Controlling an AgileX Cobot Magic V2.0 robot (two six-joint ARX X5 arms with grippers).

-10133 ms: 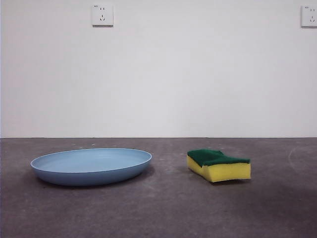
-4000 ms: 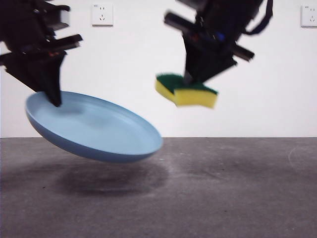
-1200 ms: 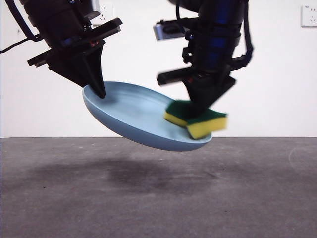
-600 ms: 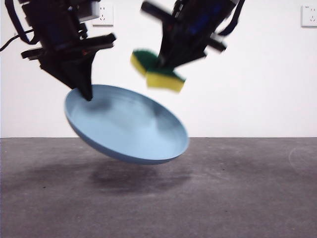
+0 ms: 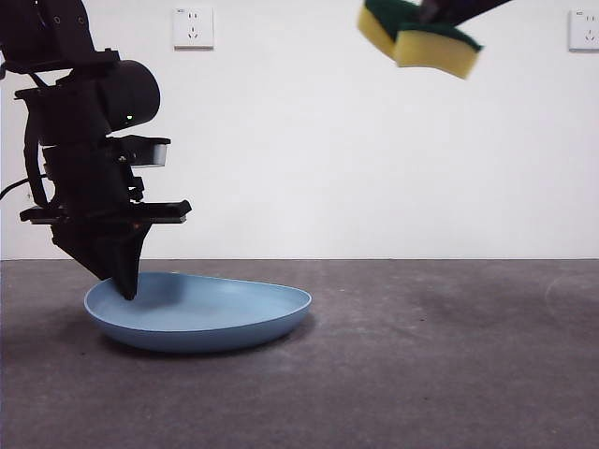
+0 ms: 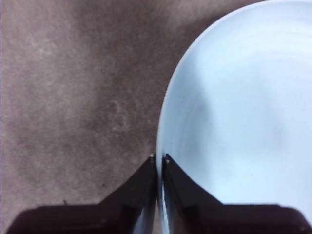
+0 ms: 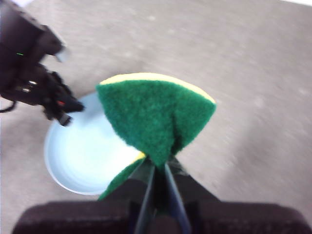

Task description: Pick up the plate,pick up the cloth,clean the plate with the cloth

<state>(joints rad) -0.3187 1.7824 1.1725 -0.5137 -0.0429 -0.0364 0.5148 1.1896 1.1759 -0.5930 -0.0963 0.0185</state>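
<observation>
The light-blue plate (image 5: pixel 201 314) rests on the grey table at the left, nearly level. My left gripper (image 5: pixel 126 288) stands over its left rim, shut on the rim; the left wrist view shows both jaws pinching the plate (image 6: pixel 239 112) edge at the gripper (image 6: pixel 159 158). The cloth, a yellow sponge with a green scouring layer (image 5: pixel 419 36), hangs high at the top right, well above the table. My right gripper (image 7: pixel 157 168) is shut on the cloth (image 7: pixel 153 109), squeezing it into a fold. Far below it lie the plate (image 7: pixel 87 156) and the left arm (image 7: pixel 34 68).
Two wall sockets (image 5: pixel 193 27) (image 5: pixel 584 30) sit on the white wall behind. The grey table surface (image 5: pixel 449 365) stretches to the right of the plate.
The plate has come down from a tilted hold in the air to rest on the table, left gripper still on its rim. The cloth has risen up and to the right.
</observation>
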